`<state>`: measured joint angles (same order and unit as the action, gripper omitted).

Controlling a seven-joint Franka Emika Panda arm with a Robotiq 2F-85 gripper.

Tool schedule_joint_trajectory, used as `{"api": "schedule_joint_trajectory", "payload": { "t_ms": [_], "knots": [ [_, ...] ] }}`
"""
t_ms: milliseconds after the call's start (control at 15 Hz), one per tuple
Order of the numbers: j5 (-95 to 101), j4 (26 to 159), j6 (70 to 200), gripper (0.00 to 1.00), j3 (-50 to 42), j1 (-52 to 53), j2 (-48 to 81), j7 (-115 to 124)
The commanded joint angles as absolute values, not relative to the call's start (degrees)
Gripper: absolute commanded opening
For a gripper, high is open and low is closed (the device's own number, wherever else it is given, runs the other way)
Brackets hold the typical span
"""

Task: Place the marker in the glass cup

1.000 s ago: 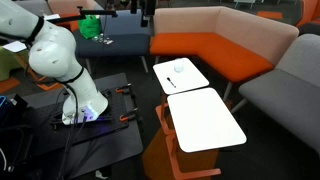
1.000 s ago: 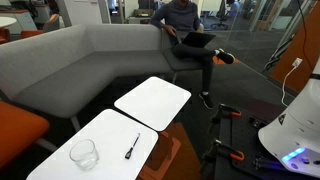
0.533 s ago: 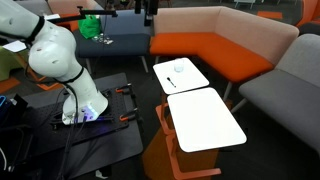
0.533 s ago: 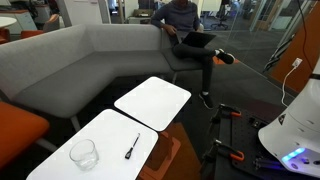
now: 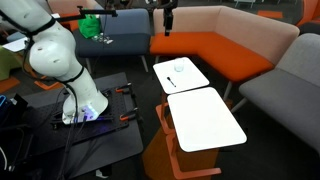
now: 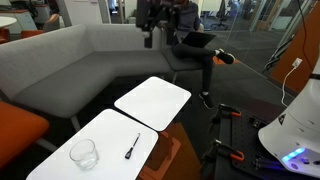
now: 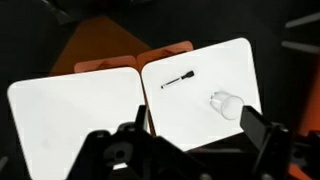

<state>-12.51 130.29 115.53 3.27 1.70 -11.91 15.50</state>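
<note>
A black marker lies on the white table next to an empty glass cup. In an exterior view the marker and cup are small on the far table. In the wrist view the marker lies left of the cup, both far below. My gripper is open and empty. It hangs high above the tables in both exterior views.
A second white table stands beside the first. An orange sofa and a grey sofa surround the tables. A seated person with a laptop is behind. The robot base stands on a black platform.
The arm has swung toward the tables. The gripper now shows high in both exterior views, where it was hardly seen before. The marker and cup have not moved.
</note>
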Motion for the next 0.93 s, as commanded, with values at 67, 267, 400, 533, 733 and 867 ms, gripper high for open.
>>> {"api": "schedule_joint_trajectory", "payload": {
  "t_ms": [67, 267, 400, 533, 733, 867],
  "knots": [
    [-13.5, 127.0, 129.8, 1.0, 6.2, 3.0, 1.4, 31.2],
    [-14.6, 125.5, 138.4, 1.0, 5.5, 4.9, 10.3, 39.5],
    [-16.4, 123.7, 143.2, 1.0, 4.9, 6.1, 15.8, 43.9],
    [-18.5, 121.6, 147.3, 1.0, 4.1, 7.3, 20.9, 47.9],
    [-22.1, 119.5, 151.4, 1.0, 2.9, 8.6, 26.8, 53.2],
    [-25.9, 120.0, 153.4, 1.0, 2.8, 8.3, 28.7, 55.3]
  ]
}}
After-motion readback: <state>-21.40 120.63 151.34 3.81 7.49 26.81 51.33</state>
